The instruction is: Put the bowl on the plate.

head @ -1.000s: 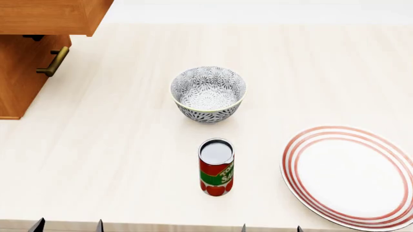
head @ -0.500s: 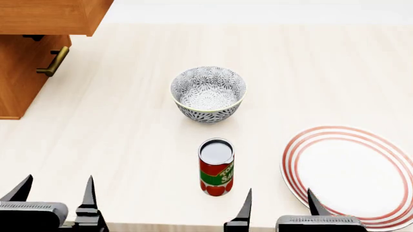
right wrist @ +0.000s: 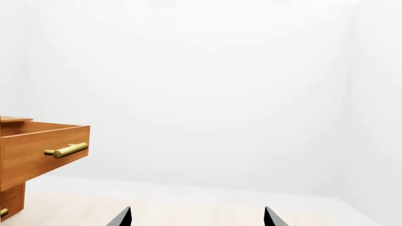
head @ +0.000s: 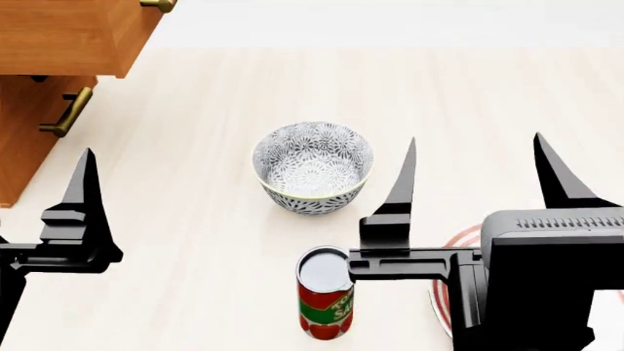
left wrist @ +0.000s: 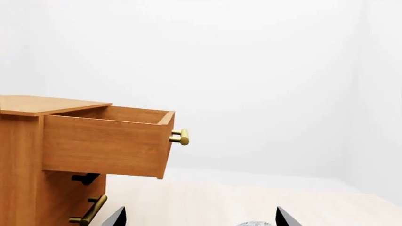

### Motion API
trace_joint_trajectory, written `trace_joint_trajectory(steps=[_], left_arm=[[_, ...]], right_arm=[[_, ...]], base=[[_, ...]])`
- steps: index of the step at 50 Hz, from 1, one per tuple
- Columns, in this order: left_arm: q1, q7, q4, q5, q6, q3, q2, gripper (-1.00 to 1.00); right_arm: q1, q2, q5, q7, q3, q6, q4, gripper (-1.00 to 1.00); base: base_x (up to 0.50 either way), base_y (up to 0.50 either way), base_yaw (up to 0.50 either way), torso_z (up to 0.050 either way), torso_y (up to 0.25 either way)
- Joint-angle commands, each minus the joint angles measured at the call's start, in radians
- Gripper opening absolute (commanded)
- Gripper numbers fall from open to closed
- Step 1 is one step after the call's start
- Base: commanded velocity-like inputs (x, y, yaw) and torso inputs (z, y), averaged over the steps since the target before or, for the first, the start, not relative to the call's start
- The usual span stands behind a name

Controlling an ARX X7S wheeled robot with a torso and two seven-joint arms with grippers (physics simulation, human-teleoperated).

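Observation:
The bowl (head: 312,167), white with a grey-black floral pattern, stands upright mid-table. Just a sliver of its rim (left wrist: 254,224) shows in the left wrist view. The red-ringed white plate (head: 440,298) lies at the near right, almost wholly hidden behind my right gripper (head: 475,139). That gripper is open and empty, raised to the right of the bowl and nearer me. My left gripper (head: 26,157) is open at the near left, far from the bowl, with one finger (head: 83,194) in view. Both wrist views show wide-apart empty fingertips (left wrist: 116,217) (right wrist: 124,218).
A red tomato-sauce can (head: 325,292) stands upright just in front of the bowl, beside the right gripper's left finger. A wooden cabinet (head: 44,88) with an open top drawer (left wrist: 107,143) and brass handles sits at the far left. Light wood tabletop (head: 195,219) surrounds the objects.
Both grippers have risen from the bottom edge and come forward over the table. The right one now covers most of the plate. The head view has shifted, so the bowl sits lower in frame.

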Motion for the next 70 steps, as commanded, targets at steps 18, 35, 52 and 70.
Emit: trace_joint_trajectory(steps=[18,35,52,70], left_arm=[[-0.017,-0.027,-0.005,-0.028,0.004,-0.003,-0.025,1.00],[-0.008,-0.039,-0.017,-0.039,0.020,-0.003,-0.040,1.00],[0.008,-0.029,-0.075,-0.052,0.067,-0.016,-0.054,1.00],[0.023,-0.004,-0.123,-0.071,0.117,-0.043,-0.079,1.00]], right_arm=[[0.018,0.010,0.030,0.003,0.028,-0.010,0.001,1.00],[0.058,0.036,0.106,-0.050,0.078,0.035,0.045,1.00],[0.655,0.507,-0.119,-0.543,-0.627,-0.001,0.476,1.00],[0.409,0.255,-0.959,-1.446,-0.529,-0.619,0.750,1.00]], base=[[0.50,0.00,0.00,0.000,0.000],[0.30,0.00,0.00,0.000,0.001],[0.00,0.00,0.00,0.000,0.000],[0.00,0.00,0.00,0.000,0.000]])
